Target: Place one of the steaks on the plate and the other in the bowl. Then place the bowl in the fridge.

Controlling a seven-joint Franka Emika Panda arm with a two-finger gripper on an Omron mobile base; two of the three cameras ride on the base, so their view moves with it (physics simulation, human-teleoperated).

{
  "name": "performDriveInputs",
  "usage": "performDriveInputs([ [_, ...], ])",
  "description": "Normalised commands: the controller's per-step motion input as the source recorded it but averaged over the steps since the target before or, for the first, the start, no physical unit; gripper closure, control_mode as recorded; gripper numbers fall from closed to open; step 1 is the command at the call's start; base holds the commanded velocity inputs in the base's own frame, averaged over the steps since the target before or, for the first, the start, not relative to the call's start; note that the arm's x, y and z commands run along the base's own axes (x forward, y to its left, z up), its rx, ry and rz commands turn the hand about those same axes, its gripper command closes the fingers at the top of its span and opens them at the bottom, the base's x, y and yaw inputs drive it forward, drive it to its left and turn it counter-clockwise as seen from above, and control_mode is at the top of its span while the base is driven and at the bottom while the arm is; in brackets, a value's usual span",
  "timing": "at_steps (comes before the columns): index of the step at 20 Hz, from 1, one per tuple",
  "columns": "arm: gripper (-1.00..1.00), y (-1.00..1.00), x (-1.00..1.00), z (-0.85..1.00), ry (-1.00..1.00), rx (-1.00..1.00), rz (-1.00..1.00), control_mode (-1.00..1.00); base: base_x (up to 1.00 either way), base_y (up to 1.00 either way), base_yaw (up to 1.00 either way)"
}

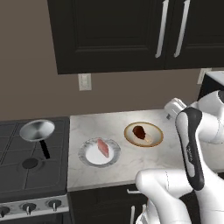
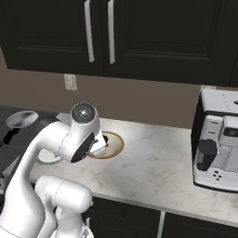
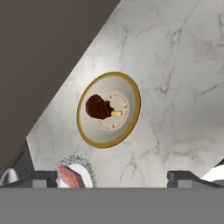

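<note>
The beige bowl [image 1: 154, 131] with a gold rim sits mid-counter and holds the reddish-brown steak [image 1: 139, 131]. To its left, the silver-rimmed plate [image 1: 89, 155] carries the pinkish steak [image 1: 103, 148]. In the hand view the bowl [image 3: 131, 94] and its steak [image 3: 99, 107] lie straight ahead, below my gripper [image 3: 113, 178]. The plate [image 3: 85, 165] and the pink steak [image 3: 70, 175] peek in at the lower left. My gripper hangs above the counter, open and empty, with its fingertips [image 3: 43, 177] wide apart. The arm partly covers the bowl [image 2: 119, 144] in the right base view. The fridge is out of view.
A stove [image 1: 17, 175] with a silver pan [image 1: 37, 130] stands left of the counter. A coffee machine [image 2: 217, 146] occupies the counter's right end. Dark wall cabinets [image 1: 131, 30] hang overhead. Bare marble counter [image 2: 158, 158] lies between the bowl and the coffee machine.
</note>
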Motion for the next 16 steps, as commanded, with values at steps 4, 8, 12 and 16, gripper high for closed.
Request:
performDriveInputs([
  [4,-1.0,0.09,0.0,-0.35,0.14,0.45,-0.14,-1.0,0.0,0.0,0.0],
  [8,-1.0,0.01,0.14,-0.4,0.02,0.35,-0.1,-1.0,0.0,0.0,0.0],
  [12,-1.0,-0.04,0.51,-0.46,0.0,0.05,0.0,-1.0,0.0,0.0,0.0],
  [16,-1.0,-0.05,0.39,-0.31,0.0,0.0,0.0,-1.0,0.0,0.0,0.0],
])
